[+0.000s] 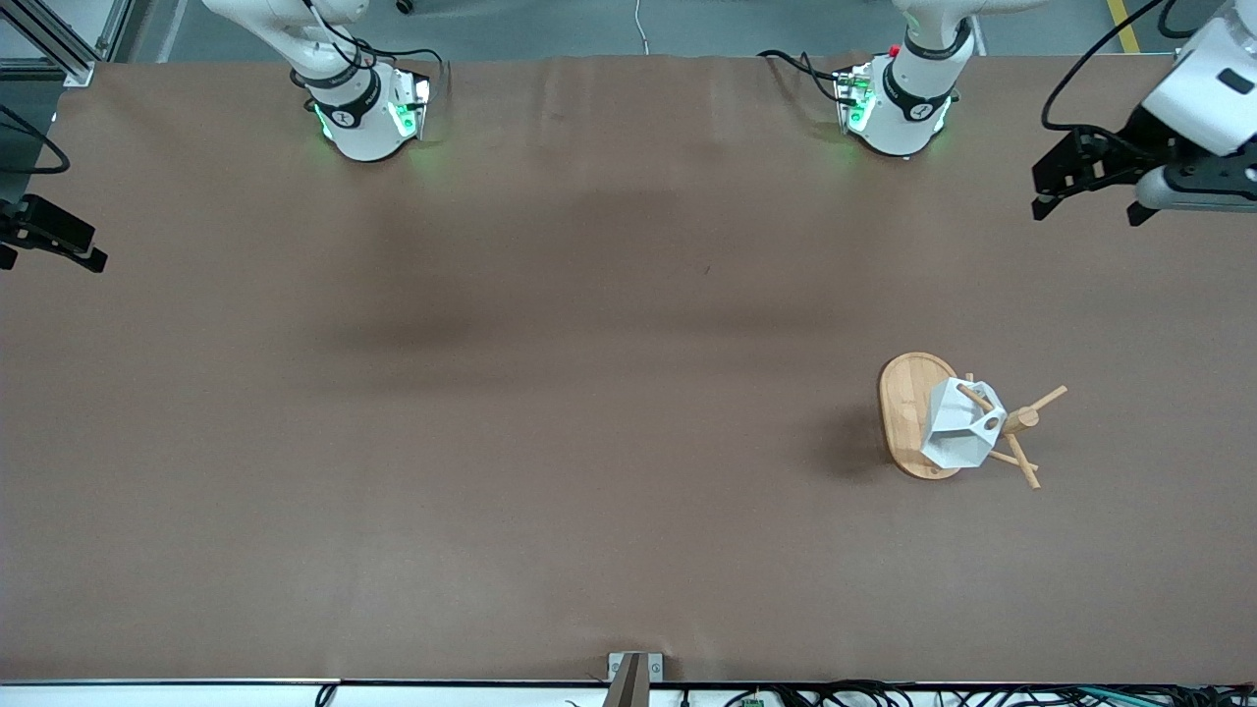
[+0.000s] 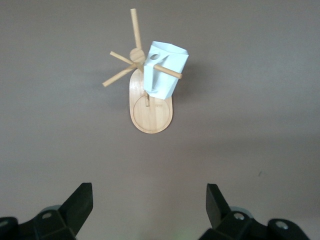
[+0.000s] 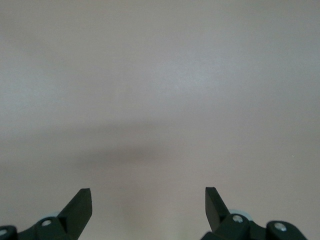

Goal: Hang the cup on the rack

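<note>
The white faceted cup (image 1: pixel 957 432) hangs by the hole in its handle on a peg of the bamboo rack (image 1: pixel 903 412), which stands toward the left arm's end of the table. The left wrist view shows the cup (image 2: pixel 166 70) on its peg over the rack's oval base (image 2: pixel 150 112). My left gripper (image 1: pixel 1088 208) is open and empty, raised over the table's left-arm end, apart from the rack; its fingers show wide apart in the left wrist view (image 2: pixel 149 200). My right gripper (image 1: pixel 49 257) is open and empty, raised at the right arm's end, over bare table in its wrist view (image 3: pixel 148 200).
A brown cloth (image 1: pixel 550 393) covers the table. The two arm bases (image 1: pixel 368 118) (image 1: pixel 899 108) stand along the table's edge farthest from the front camera. A small bracket (image 1: pixel 633 673) sits at the edge nearest the front camera.
</note>
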Controlling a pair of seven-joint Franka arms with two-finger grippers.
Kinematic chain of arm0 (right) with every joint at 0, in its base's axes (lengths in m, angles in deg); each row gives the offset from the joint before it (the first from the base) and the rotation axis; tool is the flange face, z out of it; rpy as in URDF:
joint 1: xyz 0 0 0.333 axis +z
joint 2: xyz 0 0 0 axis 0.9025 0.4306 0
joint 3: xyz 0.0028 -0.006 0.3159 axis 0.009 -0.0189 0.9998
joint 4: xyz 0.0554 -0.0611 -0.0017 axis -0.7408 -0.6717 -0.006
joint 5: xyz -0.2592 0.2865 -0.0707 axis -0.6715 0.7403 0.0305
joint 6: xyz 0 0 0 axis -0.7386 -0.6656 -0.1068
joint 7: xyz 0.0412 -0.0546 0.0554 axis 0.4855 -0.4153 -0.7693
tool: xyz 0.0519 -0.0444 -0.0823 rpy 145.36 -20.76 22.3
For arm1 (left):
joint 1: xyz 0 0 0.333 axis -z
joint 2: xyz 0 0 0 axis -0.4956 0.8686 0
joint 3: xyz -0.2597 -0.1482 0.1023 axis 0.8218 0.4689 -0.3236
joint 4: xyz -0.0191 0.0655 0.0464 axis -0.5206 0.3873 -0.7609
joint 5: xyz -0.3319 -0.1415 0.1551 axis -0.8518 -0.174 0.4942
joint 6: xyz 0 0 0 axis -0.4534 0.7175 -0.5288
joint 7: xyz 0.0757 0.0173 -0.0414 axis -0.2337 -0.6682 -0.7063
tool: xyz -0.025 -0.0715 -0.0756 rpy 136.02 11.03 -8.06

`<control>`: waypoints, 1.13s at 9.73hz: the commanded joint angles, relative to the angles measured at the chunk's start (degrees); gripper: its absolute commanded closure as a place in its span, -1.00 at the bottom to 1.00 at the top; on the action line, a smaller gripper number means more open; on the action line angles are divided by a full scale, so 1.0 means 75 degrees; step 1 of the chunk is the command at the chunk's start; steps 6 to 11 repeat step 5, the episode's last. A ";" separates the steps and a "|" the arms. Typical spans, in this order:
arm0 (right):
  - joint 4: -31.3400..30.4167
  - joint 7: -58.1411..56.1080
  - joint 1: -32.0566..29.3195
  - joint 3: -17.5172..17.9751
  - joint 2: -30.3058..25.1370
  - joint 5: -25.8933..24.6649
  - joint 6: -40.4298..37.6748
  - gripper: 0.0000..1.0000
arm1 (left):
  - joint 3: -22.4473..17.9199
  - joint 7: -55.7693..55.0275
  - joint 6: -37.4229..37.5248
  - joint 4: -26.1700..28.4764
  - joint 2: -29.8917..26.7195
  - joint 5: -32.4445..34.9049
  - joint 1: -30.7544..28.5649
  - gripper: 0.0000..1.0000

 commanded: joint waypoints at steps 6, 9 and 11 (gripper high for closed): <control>-0.0123 0.0022 -0.0060 0.0079 -0.0158 -0.0105 0.0040 -1.00 | -0.0512 0.0105 -0.0123 0.0361 -0.0105 0.0128 0.0425 -1.00; -0.0123 0.0022 -0.0060 0.0079 -0.0158 -0.0105 0.0040 -1.00 | -0.0512 0.0105 -0.0123 0.0361 -0.0105 0.0128 0.0425 -1.00; -0.0123 0.0022 -0.0060 0.0079 -0.0158 -0.0105 0.0040 -1.00 | -0.0512 0.0105 -0.0123 0.0361 -0.0105 0.0128 0.0425 -1.00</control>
